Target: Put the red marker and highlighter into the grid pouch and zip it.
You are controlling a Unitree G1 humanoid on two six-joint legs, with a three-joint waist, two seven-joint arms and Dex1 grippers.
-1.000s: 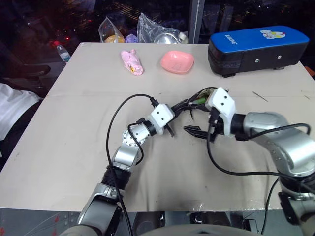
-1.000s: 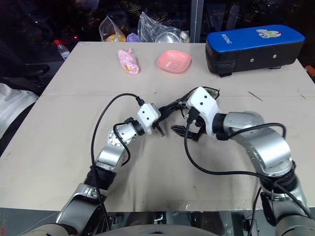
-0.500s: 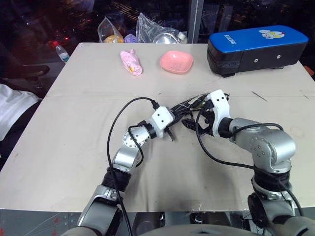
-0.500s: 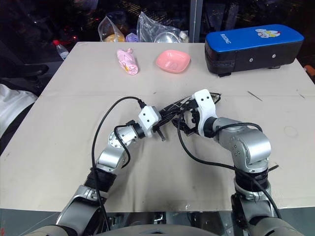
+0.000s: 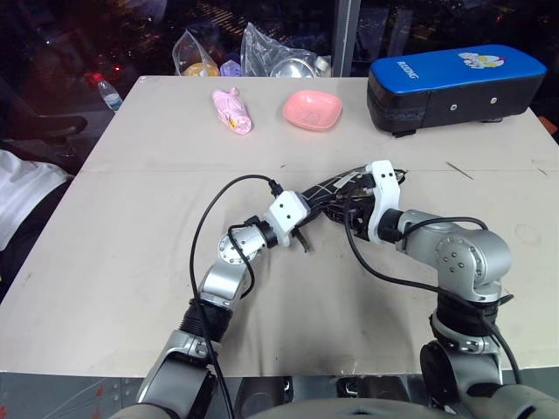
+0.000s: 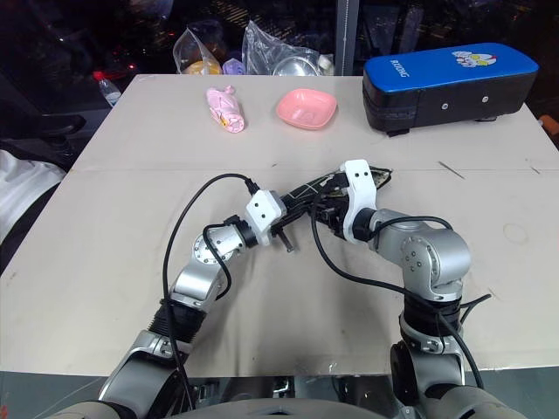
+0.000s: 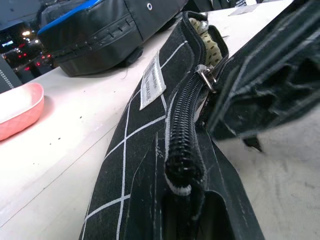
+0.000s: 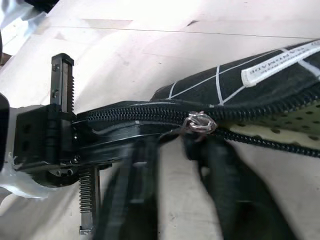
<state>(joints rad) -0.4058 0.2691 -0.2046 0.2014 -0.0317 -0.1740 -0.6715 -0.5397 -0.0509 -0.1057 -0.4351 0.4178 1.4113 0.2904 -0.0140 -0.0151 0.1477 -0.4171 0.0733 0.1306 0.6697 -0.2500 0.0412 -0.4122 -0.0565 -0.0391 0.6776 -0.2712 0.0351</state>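
Left gripper (image 5: 307, 229) clamps the black, white-gridded fabric pouch (image 7: 150, 125) mid-frame; right gripper (image 8: 172, 150) is open right beside its zipper pull (image 8: 199, 122).

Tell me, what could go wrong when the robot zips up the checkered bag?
1. The zipper pull is tiny. The right hand is close beside it and might miss it or slip off.
2. The left hand pinches only the end of the grid pouch, so a hard tug could yank it loose.
3. The dotted lining shows at the open part, and the zipper could snag on it.
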